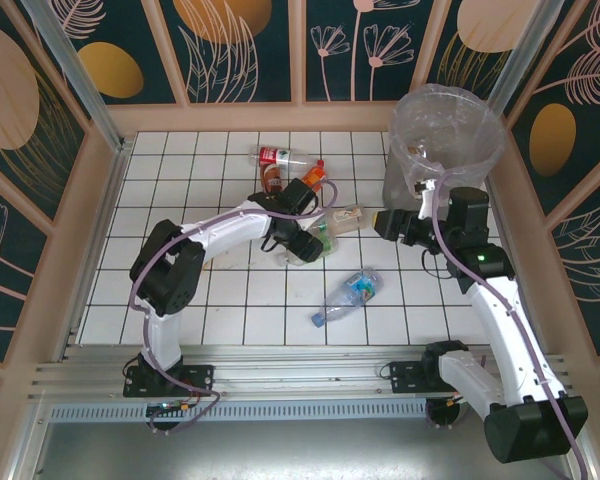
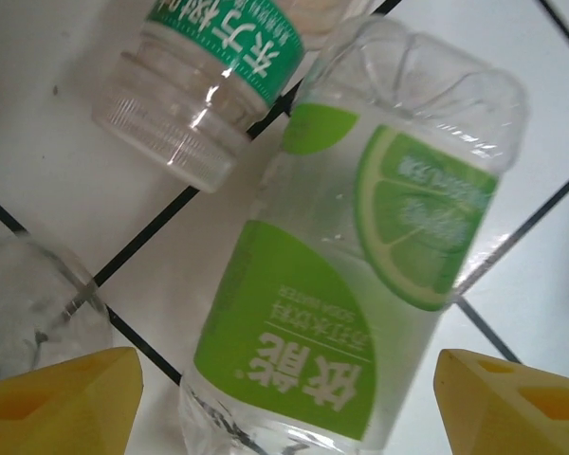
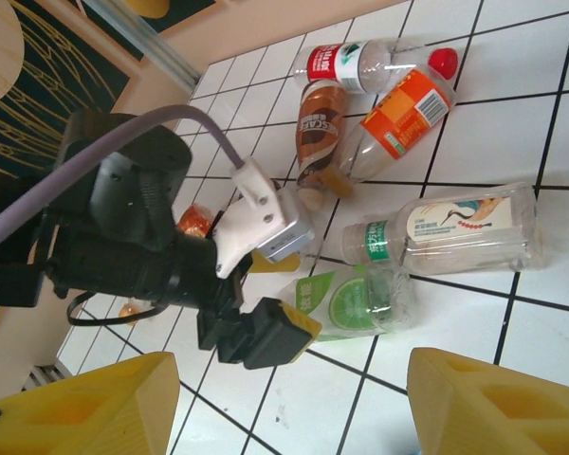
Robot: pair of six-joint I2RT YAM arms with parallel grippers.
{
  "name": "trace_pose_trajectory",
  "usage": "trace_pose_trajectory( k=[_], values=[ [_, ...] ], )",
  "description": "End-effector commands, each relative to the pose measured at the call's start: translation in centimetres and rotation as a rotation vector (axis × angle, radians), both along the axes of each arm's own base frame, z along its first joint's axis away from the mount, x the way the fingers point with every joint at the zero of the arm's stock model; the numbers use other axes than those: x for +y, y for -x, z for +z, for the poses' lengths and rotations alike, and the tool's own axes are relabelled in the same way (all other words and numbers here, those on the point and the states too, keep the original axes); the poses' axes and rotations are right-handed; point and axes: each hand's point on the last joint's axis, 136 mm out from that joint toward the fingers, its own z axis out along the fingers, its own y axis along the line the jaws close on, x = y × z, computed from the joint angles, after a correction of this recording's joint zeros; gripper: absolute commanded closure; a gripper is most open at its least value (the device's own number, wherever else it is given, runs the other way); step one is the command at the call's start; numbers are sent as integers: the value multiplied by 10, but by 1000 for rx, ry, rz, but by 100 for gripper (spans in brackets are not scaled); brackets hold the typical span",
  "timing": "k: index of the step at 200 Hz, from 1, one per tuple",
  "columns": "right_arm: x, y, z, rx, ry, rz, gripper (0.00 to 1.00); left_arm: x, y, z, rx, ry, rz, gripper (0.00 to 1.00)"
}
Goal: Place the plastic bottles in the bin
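The left gripper (image 2: 284, 408) is spread wide, its yellow fingertips (image 2: 62, 398) either side of the lime-labelled bottle (image 2: 360, 284), with white tile showing between the bottle and the right-hand finger. That bottle is clear, thin and creased. Its long axis runs away from the wrist camera, and its petal-moulded base points away.

Just beyond it lies a green-banded bottle (image 2: 209, 76) with a ribbed cap.

The right gripper (image 3: 294, 408) is also open and holds nothing. Its camera looks across the cluster: a squarish bird-labelled bottle (image 3: 446, 232), an orange-labelled bottle (image 3: 398, 118), a brown-labelled bottle (image 3: 318, 128) and a red-capped bottle (image 3: 370, 62).

The top view adds the grey bag-lined bin (image 1: 400, 180) beside the right gripper. It also shows a blue-labelled bottle (image 1: 348, 296) lying diagonally on the tiled table (image 1: 180, 290), apart from the cluster.
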Motion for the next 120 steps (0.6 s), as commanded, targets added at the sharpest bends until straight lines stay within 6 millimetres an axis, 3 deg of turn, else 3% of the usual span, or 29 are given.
trace_pose_trajectory(
  k=[1,24,120],
  values=[
    [5,2,10,-63,-10,31,34,5,-1,-9,-14,-70,-1,19],
    [7,2,8,-58,-16,42,34,8,-2,-18,-27,-106,17,19],
    [3,-12,0,-39,-24,-17,35,-14,26,-25,54,27,18,25]
  ],
)
